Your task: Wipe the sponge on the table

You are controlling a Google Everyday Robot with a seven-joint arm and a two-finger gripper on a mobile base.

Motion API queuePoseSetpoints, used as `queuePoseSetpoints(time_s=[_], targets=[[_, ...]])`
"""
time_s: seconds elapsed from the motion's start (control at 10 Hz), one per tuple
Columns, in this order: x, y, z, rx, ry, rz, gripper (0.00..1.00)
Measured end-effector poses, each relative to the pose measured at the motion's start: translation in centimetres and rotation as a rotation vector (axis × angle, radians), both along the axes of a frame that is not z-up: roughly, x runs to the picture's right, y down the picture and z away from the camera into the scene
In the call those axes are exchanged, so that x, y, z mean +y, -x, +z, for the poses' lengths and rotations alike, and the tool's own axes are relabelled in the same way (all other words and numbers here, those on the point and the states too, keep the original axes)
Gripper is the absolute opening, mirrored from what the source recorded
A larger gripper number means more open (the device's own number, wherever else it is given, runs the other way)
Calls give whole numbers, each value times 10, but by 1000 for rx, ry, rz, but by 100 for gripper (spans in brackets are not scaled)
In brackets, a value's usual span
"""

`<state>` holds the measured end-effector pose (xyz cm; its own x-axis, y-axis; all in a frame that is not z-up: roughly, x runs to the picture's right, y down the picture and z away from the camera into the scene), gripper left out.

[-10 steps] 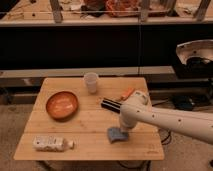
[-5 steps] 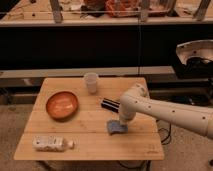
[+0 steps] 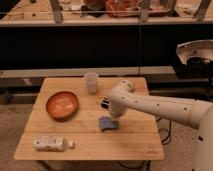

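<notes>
Slatted wooden table [image 3: 131, 143] stood before a dark counter [image 3: 70, 47], my gripper [image 3: 113, 115] sat on the sponge [image 3: 106, 123], grip unclear, both had slid left.

- The end effector [image 3: 112, 114] stood at the sponge [image 3: 106, 124], in the middle of the table [image 3: 125, 145], whose right side lay open.
- The bowl [image 3: 62, 105], cup [image 3: 91, 82] and bottle [image 3: 50, 144] blocked the left.

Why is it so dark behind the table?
In the camera view, light falls warmly on the table, while the long counter behind lies in deep shade; the pincer, down at the sponge, and its white arm are brightly lit.
</notes>
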<state>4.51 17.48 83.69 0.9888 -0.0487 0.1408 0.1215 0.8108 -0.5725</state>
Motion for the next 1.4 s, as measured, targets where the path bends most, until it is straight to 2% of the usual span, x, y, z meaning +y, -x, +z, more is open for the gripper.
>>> queuePoseSetpoints(time_s=[0.1, 0.3, 0.5, 0.7, 0.9, 1.4], targets=[[-1, 6, 2, -2, 2, -6, 3], [-2, 36, 5, -25, 3, -41, 3], [3, 56, 1, -49, 7, -79, 3], [13, 75, -9, -83, 6, -134, 3], [30, 94, -18, -122, 22, -184, 3], [62, 98, -40, -197, 60, -229, 3]])
